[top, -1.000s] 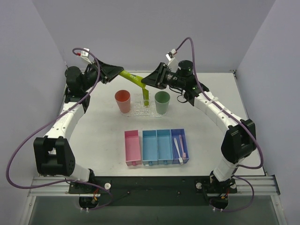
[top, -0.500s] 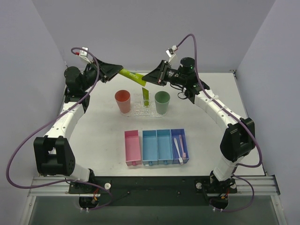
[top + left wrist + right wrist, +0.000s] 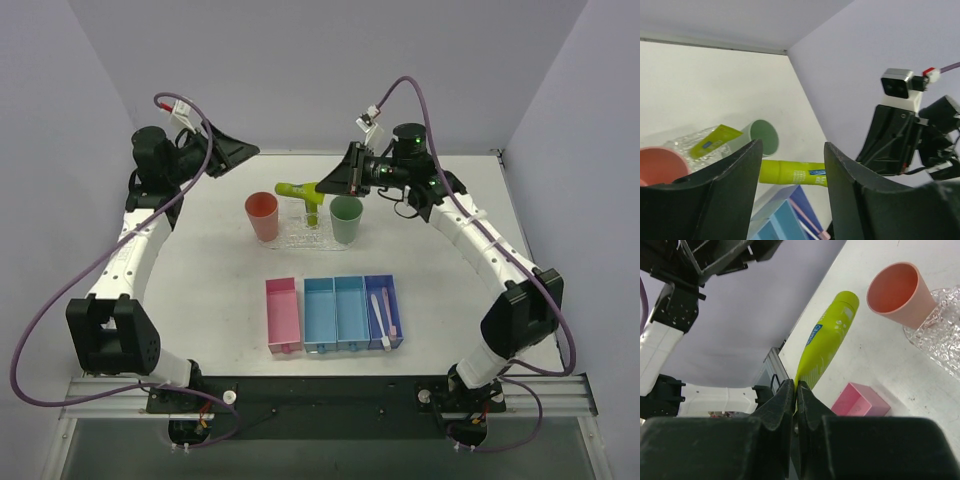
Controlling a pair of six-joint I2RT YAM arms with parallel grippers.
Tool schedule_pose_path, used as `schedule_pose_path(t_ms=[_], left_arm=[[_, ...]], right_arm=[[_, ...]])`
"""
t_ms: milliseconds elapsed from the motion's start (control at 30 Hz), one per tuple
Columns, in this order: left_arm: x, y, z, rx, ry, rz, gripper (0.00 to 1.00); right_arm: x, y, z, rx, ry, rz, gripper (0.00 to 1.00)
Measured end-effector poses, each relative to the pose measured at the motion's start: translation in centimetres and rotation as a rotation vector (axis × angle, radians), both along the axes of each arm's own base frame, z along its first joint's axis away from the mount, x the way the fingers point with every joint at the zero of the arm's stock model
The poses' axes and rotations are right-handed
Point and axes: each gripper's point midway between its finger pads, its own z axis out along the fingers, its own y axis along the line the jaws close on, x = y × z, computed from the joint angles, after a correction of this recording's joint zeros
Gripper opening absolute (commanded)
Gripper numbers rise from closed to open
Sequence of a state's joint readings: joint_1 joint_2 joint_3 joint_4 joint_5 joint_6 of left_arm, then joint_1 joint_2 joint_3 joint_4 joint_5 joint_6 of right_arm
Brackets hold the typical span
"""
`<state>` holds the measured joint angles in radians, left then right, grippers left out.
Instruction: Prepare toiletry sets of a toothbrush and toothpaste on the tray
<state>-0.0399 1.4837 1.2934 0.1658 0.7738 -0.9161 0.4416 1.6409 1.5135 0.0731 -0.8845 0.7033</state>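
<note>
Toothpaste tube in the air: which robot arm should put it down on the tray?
Right. The right gripper is shut on the toothpaste, close by the tray. The left gripper is open, empty and off to the side.

Salmon cup [image 3: 262, 213] and green cup [image 3: 346, 217] stand upright; pink bin [image 3: 283, 316] sits beside blue bins [image 3: 336, 312].

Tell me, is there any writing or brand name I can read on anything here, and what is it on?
No text can be read for certain.
Toothpaste pinched in the right gripper: white lettering on a blue patch, too blurred to read.
Second toothpaste on the tray: a small blue label, too small to read.
Nothing else shows any print.
</note>
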Motion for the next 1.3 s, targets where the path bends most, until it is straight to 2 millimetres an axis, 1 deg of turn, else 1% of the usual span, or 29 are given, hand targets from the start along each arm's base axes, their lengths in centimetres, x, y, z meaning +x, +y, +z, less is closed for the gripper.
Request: schedule_pose_path(t_ms=[100, 167, 233, 300, 367, 433, 567, 600, 667, 800, 1000, 1133, 1267, 1300], left_arm=[[0.3, 1.0, 0.5, 0.081, -0.038, 0.026, 0.65], [0.1, 1.2, 0.4, 0.121, -0.054, 0.028, 0.65], [-0.3, 1.2, 0.1, 0.145, -0.063, 0.015, 0.65], [-0.9, 0.3, 0.2, 0.158, -0.09, -0.03, 0.66], [-1.9, -1.3, 0.4, 0.161, -0.116, -0.095, 0.67], [-3.5, -3.8, 0.6, 0.16, -0.149, -0.194, 0.67], [-7.7, -9.5, 0.6, 0.144, -0.202, -0.44, 0.72], [-8.7, -10.5, 0.5, 0.137, -0.207, -0.494, 0.72], [-10.0, -11.7, 0.3, 0.119, -0.213, -0.576, 0.72], [-11.4, -12.7, 0.1, 0.083, -0.205, -0.674, 0.72], [-14.4, -14.0, -0.2, 0.054, -0.184, -0.808, 0.71], [-15.9, -14.5, -0.3, 0.042, -0.17, -0.875, 0.7], [-16.7, -14.7, -0.6, 0.037, -0.158, -0.91, 0.69], [-16.8, -14.7, -0.7, 0.036, -0.154, -0.916, 0.65]], right_arm=[[-1.7, -1.0, 0.6, -0.028, -0.005, 0.016, 0.0], [-2.7, -1.7, 1.1, -0.037, -0.017, 0.029, 0.0], [-3.7, -2.1, 1.5, -0.048, -0.025, 0.044, 0.0], [-4.5, -2.6, 1.5, -0.062, -0.021, 0.058, 0.0], [-5.2, -2.8, 1.1, -0.074, -0.002, 0.08, 0.0], [-5.8, -3.0, 0.5, -0.088, 0.021, 0.1, 0.0], [-7.0, -3.5, -0.7, -0.125, 0.073, 0.138, 0.0], [-7.4, -3.6, -1.0, -0.13, 0.085, 0.148, 0.0], [-7.9, -3.8, -1.3, -0.138, 0.101, 0.165, 0.0], [-8.7, -3.9, -1.6, -0.145, 0.127, 0.199, 0.0], [-9.5, -4.0, -1.8, -0.145, 0.158, 0.239, 0.0], [-9.9, -4.1, -1.2, -0.143, 0.151, 0.255, 0.0], [-10.2, -4.1, -0.6, -0.134, 0.141, 0.272, 0.0], [-10.3, -4.1, -0.5, -0.133, 0.141, 0.274, 0.0]])
